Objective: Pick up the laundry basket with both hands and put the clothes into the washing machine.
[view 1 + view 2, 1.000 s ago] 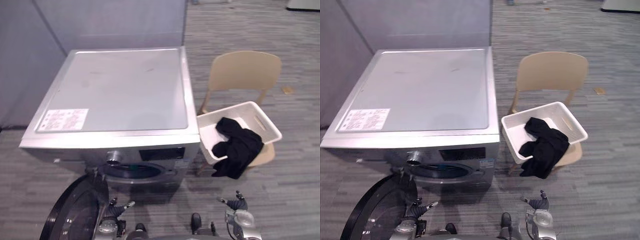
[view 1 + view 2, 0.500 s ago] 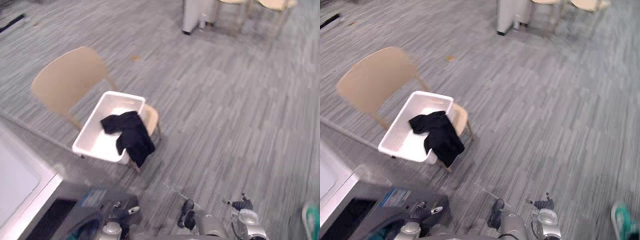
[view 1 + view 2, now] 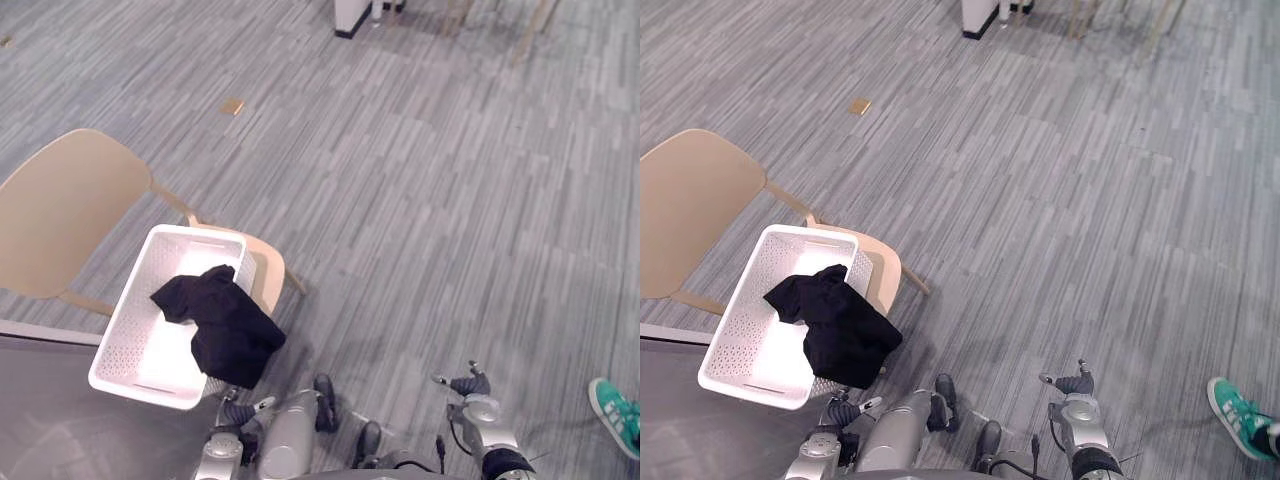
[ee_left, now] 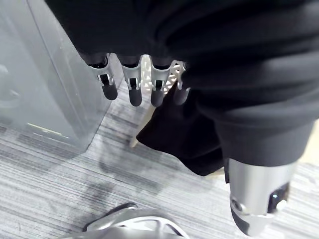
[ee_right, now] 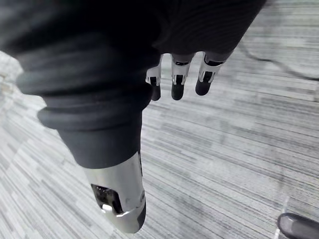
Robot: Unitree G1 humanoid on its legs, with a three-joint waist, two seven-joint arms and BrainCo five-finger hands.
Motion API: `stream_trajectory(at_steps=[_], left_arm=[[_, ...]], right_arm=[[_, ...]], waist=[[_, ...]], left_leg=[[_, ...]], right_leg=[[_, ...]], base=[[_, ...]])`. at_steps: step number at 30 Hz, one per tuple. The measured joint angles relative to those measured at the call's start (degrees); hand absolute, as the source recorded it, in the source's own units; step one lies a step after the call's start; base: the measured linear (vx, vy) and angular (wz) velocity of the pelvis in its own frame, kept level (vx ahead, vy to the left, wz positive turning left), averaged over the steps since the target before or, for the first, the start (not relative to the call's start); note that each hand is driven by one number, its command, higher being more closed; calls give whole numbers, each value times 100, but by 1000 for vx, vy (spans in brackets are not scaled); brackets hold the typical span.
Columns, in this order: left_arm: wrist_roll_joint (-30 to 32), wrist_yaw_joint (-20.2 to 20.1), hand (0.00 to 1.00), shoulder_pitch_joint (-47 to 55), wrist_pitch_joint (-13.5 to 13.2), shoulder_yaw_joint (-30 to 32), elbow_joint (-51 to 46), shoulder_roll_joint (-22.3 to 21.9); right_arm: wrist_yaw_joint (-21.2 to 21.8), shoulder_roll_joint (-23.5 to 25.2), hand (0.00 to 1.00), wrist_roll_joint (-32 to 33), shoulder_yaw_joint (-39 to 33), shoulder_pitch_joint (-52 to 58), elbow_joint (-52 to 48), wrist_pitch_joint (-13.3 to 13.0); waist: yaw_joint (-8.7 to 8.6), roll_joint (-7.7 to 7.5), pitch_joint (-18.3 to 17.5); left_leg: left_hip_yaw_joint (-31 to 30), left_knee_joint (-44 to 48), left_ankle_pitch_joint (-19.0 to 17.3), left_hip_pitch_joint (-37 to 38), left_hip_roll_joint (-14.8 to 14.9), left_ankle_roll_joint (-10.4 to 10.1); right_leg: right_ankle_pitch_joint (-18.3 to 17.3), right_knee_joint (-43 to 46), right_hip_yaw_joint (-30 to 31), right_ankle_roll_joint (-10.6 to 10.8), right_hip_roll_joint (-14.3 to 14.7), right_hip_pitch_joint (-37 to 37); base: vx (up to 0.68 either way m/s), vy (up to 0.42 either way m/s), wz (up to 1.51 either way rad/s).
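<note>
A white laundry basket (image 3: 196, 231) rests on the seat of a beige chair (image 3: 60, 210), with black clothes (image 3: 222, 330) draped over its near rim. The grey washing machine (image 3: 45, 420) shows at the lower left corner, right beside the basket. My left hand (image 3: 238, 412) hangs low just below the basket, with straight fingers (image 4: 134, 87) and nothing in them; past them show the basket's lattice wall (image 4: 167, 74) and the hanging black clothes (image 4: 179, 129). My right hand (image 3: 470, 385) is open over bare floor to the right, well apart from the basket, fingers (image 5: 177, 79) relaxed.
Grey striped carpet floor spreads to the right and beyond the chair. A person's teal shoe (image 3: 620, 415) stands at the right edge. A small tan scrap (image 3: 232, 106) lies on the floor far back, and a white furniture base (image 3: 350, 15) stands at the top.
The camera has swung right: the washing machine has slid out to the lower left and the chair with the basket now sits at the left. Both hands stay low and empty.
</note>
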Motion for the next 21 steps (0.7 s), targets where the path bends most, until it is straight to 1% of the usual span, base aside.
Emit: stream_trajectory(at_steps=[1,2,3,4,5,6,7,8,9,10,11,12,13,14,15,16,17,18,19,20,21], left_arm=[[-73,13,0,1,7,-22,-4,-46],[-134,19,0,3,26,-23,-4,-66],[-210,31,0,-32,31,-5,-11,-91],[-210,38,0,-70,30,15,-11,-96],[-212,54,0,-109,30,25,-11,-106],[-211,108,0,-221,25,38,-12,-146],[-212,116,0,-281,19,31,-47,-123],[-218,104,0,-395,17,30,-4,-324],[-218,107,0,-370,-13,74,-68,-521],[-218,106,0,-352,-15,82,-85,-585],[-225,107,0,-368,-28,92,-135,-596],[-225,110,0,-367,-30,101,-150,-578],[-247,122,0,-329,-34,109,-234,-586],[-346,122,0,-314,-43,127,-279,-602],[-379,124,0,-313,-43,151,-286,-606],[-393,129,0,-307,-42,253,-343,-689],[-406,142,0,-306,-32,285,-323,-718],[-424,142,0,-296,-29,237,-307,-713],[-437,141,0,-281,-29,129,-302,-681],[-433,138,0,-281,-36,-4,-293,-576],[-434,138,0,-281,-38,-80,-268,-513]], right_arm=[[2,-3,0,-15,-2,27,-40,-11],[4,-1,0,-23,0,21,-63,-21],[3,20,0,-26,80,92,-375,-37],[5,20,0,-23,119,129,-513,-43],[4,20,0,-20,121,161,-617,-58],[0,12,0,-16,107,243,-751,-91],[-4,56,0,-8,67,333,-828,-101],[1,-13,0,6,-87,311,-665,-66],[-16,-2,0,16,-225,273,-782,-29],[-16,6,0,16,-230,293,-894,-27],[-21,64,0,15,-228,408,-1173,-55],[-23,80,0,15,-224,424,-1198,-65],[-21,158,0,13,-220,455,-1284,-101],[-23,188,0,13,-221,410,-1414,-170],[-23,183,0,13,-224,383,-1439,-199],[-24,184,0,13,-222,317,-1505,-222],[-32,188,0,17,-219,278,-1540,-220],[-31,187,0,16,-233,258,-1524,-218],[-32,170,0,23,-259,265,-1517,-182],[-20,208,0,49,-273,283,-1470,-174],[-17,220,0,57,-275,269,-1385,-185]], waist=[[20,53,31],[25,76,45],[6,99,49],[-2,94,50],[-15,88,43],[-25,56,34],[-50,-78,10],[41,203,102],[29,210,102],[19,202,105],[18,215,89],[24,185,70],[46,56,-47],[137,37,-91],[157,21,-111],[143,37,-124],[153,45,-128],[144,127,-167],[134,153,-193],[120,61,-214],[129,17,-239]], left_leg=[[-280,-101,1,308,74,-2],[-430,-111,-4,443,121,-10],[-929,61,-24,588,212,-41],[-1116,184,-51,573,230,-83],[-1335,340,-105,527,254,-171],[-1730,684,-321,409,278,-497],[-1924,988,-569,250,155,-843],[-2184,1119,-808,260,384,-1018],[-2320,737,-721,175,340,-1109],[-2407,535,-665,142,272,-1204],[-2437,261,-298,115,168,-1098],[-2422,276,-281,123,174,-1090],[-2411,286,-152,114,170,-1171],[-2181,311,4,-75,229,-1275],[-1967,308,102,-169,295,-1308],[-1176,358,165,-359,482,-1300],[-15,365,88,-501,837,-1154],[426,297,174,-503,980,-1015],[891,237,339,-480,1050,-817],[918,215,472,-482,951,-661],[904,188,519,-493,903,-618]], right_leg=[[-137,-235,-95,-217,-28,-124],[-213,-472,-109,-324,-25,-162],[-279,-1198,155,-446,26,-508],[-245,-1530,408,-391,102,-636],[-155,-1952,747,-269,209,-732],[212,-3151,1576,-56,414,-681],[832,-4356,2251,166,360,-399],[1426,-4277,1926,65,454,-173],[1223,-3976,1847,-21,394,-163],[1108,-3800,1858,-24,352,-139],[725,-3532,1475,-137,267,145],[648,-3498,1380,-170,231,205],[416,-3446,985,-217,116,373],[370,-3518,652,-236,54,526],[367,-3592,511,-241,-1,587],[371,-3825,222,-248,-42,780],[350,-3962,-75,-281,-24,951],[345,-3970,-214,-284,-24,1025],[337,-3930,-448,-272,-43,1136],[334,-3846,-613,-270,-145,1194],[330,-3771,-701,-269,-210,1197]], base=[[490,-98,103],[810,-218,160],[532,-206,145],[517,-238,155],[404,-271,151],[400,-309,200],[563,-514,239],[483,-426,227],[438,-358,186],[261,-156,222],[162,-136,173],[207,-196,210],[182,-198,158],[171,-181,165],[126,-122,154],[104,-77,156],[106,-58,153],[96,-21,137],[117,31,127],[141,71,120],[128,89,106]])
